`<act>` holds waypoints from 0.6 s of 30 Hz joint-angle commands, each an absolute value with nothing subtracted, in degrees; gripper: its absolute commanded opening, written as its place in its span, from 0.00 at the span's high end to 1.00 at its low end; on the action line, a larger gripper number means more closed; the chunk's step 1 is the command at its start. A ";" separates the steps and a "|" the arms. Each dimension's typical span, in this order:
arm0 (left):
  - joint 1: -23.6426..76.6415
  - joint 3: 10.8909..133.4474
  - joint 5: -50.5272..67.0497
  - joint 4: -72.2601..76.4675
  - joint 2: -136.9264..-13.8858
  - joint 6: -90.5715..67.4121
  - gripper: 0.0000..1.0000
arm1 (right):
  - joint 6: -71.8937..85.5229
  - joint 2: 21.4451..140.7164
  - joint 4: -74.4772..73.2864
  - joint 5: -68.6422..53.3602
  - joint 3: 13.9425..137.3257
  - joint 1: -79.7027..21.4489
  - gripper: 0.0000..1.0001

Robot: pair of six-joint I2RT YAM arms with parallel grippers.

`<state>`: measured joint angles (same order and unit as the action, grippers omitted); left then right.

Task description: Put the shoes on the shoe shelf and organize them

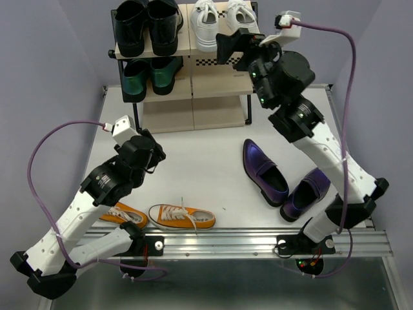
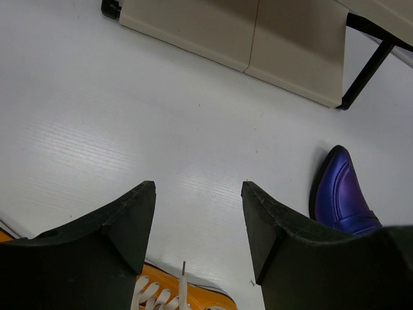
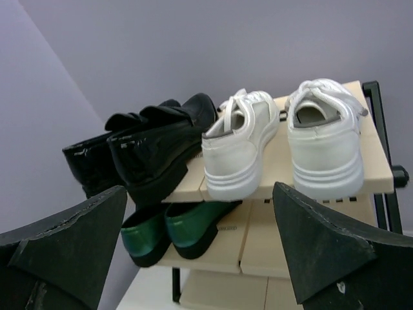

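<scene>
My right pincer (image 3: pixel 199 194) is up high by the far edge of the table (image 1: pixel 206 161). It is in front of the top board of the shoe shelf (image 1: pixel 216 84). Its two fingers are wide apart, and there is nothing between them.

The shoe shelf stands at the far edge of the table, near the middle. The white sneakers (image 3: pixel 242 148) sit side by side on the right half of the top board. Their heels face my right pincer. Beside them, on the left half, are two shiny black shoes (image 3: pixel 158 145). Under the black ones, on the middle board, are two green shoes (image 3: pixel 193 226).

My left pincer (image 2: pixel 199 187) hangs over the table, closer to the near left corner. Its fingers are apart too, and it holds nothing. It is not touching any shoe.

The purple loafers (image 1: pixel 263 171) lie on the table on the right side, between the shelf and the near edge. One has its toe toward the shelf. The other is closer to the near right corner. Their heels are very near each other, but I cannot tell if they touch.

The orange sneakers (image 1: pixel 182 217) lie by the near edge. One lies along that edge, a bit left of the middle. The other is closer to the near left corner, partly hidden under my left arm.
</scene>
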<state>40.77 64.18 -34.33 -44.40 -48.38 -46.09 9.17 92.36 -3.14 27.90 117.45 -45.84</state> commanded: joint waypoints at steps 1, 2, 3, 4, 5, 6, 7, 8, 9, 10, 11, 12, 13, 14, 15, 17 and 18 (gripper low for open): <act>40.61 64.07 -35.77 -42.89 -48.95 -45.27 0.34 | 14.33 82.83 -11.24 23.64 108.31 -45.97 0.00; 40.61 64.07 -35.77 -42.89 -49.04 -45.26 0.34 | 14.41 80.71 -11.95 24.43 105.50 -45.97 0.00; 40.69 64.07 -35.86 -42.80 -49.22 -45.00 0.34 | 15.11 78.68 -12.82 26.00 100.34 -45.97 0.00; 40.61 64.07 -35.95 -42.63 -49.31 -45.00 0.34 | 15.55 76.75 -15.36 29.15 98.11 -45.97 0.00; 40.69 63.99 -36.21 -42.54 -49.48 -44.91 0.34 | 15.90 73.07 -16.51 30.66 95.82 -45.97 0.00; 40.61 64.07 -36.21 -42.28 -49.83 -44.74 0.34 | 16.95 71.30 -17.92 32.15 91.45 -45.97 0.00; 40.61 64.07 -36.21 -42.10 -50.01 -44.82 0.34 | 17.48 69.63 -21.06 34.34 89.32 -45.97 0.00; 40.61 63.99 -36.04 -41.93 -50.27 -44.65 0.34 | 18.19 67.00 -22.66 35.67 87.47 -45.97 0.00; 40.61 63.90 -35.95 -41.23 -50.71 -44.56 0.34 | 20.46 66.02 -24.85 36.81 84.58 -45.97 0.00; 40.61 63.55 -35.60 -40.79 -50.97 -44.56 0.34 | 21.52 65.05 -28.70 38.57 83.25 -45.97 0.00; 40.61 63.37 -35.33 -40.43 -51.24 -44.47 0.34 | 24.23 63.56 -30.65 39.54 81.75 -45.97 0.00; 40.61 63.28 -35.07 -39.73 -51.94 -44.56 0.34 | 25.65 62.59 -32.41 40.33 78.34 -45.97 0.00; 40.61 63.19 -34.63 -39.47 -52.29 -44.65 0.34 | 26.53 61.71 -34.69 41.12 76.22 -45.97 0.00; 40.61 63.11 -33.93 -39.20 -52.56 -44.56 0.34 | 27.41 61.00 -35.85 41.22 74.29 -45.97 0.00; 40.61 63.02 -33.66 -38.68 -52.91 -44.56 0.34 | 29.68 59.95 -37.16 41.48 72.27 -45.97 0.02; 40.61 62.75 -33.22 -38.41 -53.00 -44.65 0.34 | 33.46 59.50 -41.65 41.57 67.52 -45.18 0.03; 40.61 62.67 -33.31 -38.23 -53.00 -44.56 0.34 | 34.36 59.24 -42.79 40.96 66.11 -44.65 0.04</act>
<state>40.77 63.53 -33.21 -40.51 -53.08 -45.28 26.72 60.55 -33.61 38.17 70.59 -45.71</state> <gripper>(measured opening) 0.665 0.974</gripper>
